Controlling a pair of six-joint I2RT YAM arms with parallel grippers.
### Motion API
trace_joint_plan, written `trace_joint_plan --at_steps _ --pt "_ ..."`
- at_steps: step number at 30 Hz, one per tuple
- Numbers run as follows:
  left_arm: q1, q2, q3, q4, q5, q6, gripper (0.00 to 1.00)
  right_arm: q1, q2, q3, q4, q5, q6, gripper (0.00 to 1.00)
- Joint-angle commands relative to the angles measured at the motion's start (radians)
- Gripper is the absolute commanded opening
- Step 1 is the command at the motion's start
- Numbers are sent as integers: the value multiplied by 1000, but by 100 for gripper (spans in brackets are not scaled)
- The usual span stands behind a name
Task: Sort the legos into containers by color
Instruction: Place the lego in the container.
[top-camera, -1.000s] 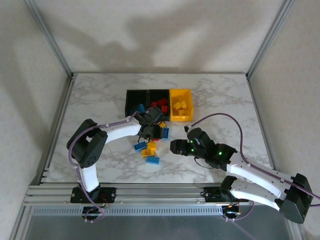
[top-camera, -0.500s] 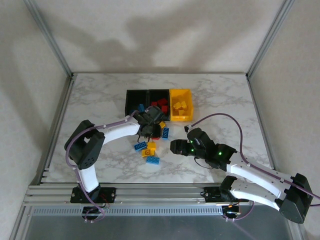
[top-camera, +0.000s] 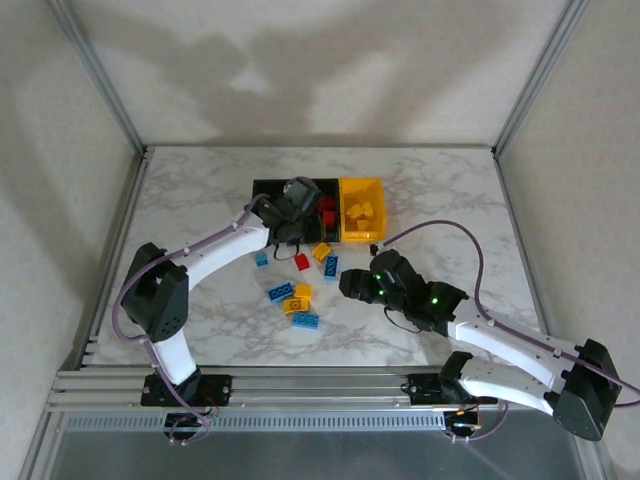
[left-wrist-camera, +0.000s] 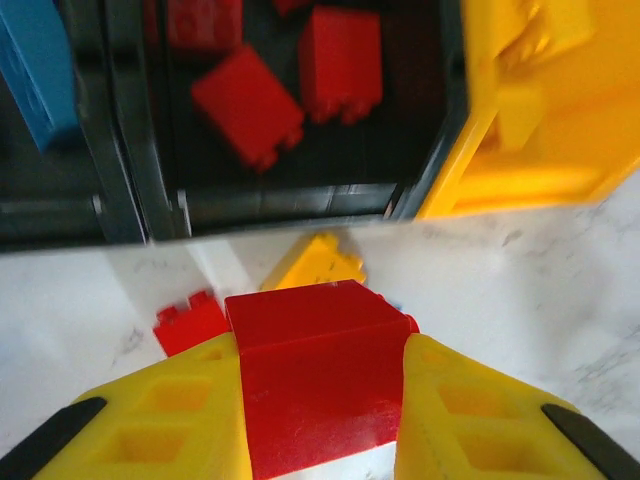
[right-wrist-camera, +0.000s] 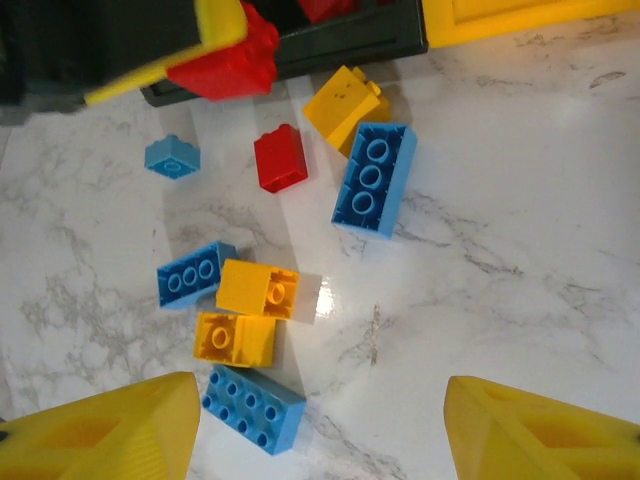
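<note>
**Red brick carried from the pile to the bins**

Since the earlier frame, the left arm (top-camera: 215, 250) has been swung away from the loose pile and up to the bins, so the bricks beneath it are now uncovered on the marble table (top-camera: 200, 190). The containers (top-camera: 318, 182) are set in a row at the far middle of the table. The left black bin (left-wrist-camera: 60, 215) has a blue brick in it, the middle black bin (left-wrist-camera: 290, 200) holds red ones, and the yellow bin (left-wrist-camera: 520, 170) holds yellow ones.

The left gripper (top-camera: 297, 195) is clamped on a red brick (left-wrist-camera: 315, 370), which in the wrist view is seen just short of the middle bin's near wall. The right gripper (right-wrist-camera: 320, 430) is held about half open with nothing between its fingers. Below it lie the unsorted legos (right-wrist-camera: 258, 288): four blue, three yellow and one red.

For a clean drop, the brick is best carried forward until it is fully over the middle opening, clear of both dividing walls. It should be lowered inside the rim before being released, so that it is not bounced off a wall into a neighbouring bin.
</note>
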Motion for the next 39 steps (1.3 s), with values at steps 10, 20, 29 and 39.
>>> trace_joint_plan --at_steps 10,20,29,39 --pt "79 232 344 -105 -68 41 26 -25 79 89 80 41 7 66" --pt "109 459 596 -187 -100 48 29 -33 66 85 58 51 12 65" --pt "114 521 642 -202 -96 41 45 -42 38 82 32 63 16 66" --pt "112 414 608 -192 -87 41 54 -43 46 99 9 74 22 66"
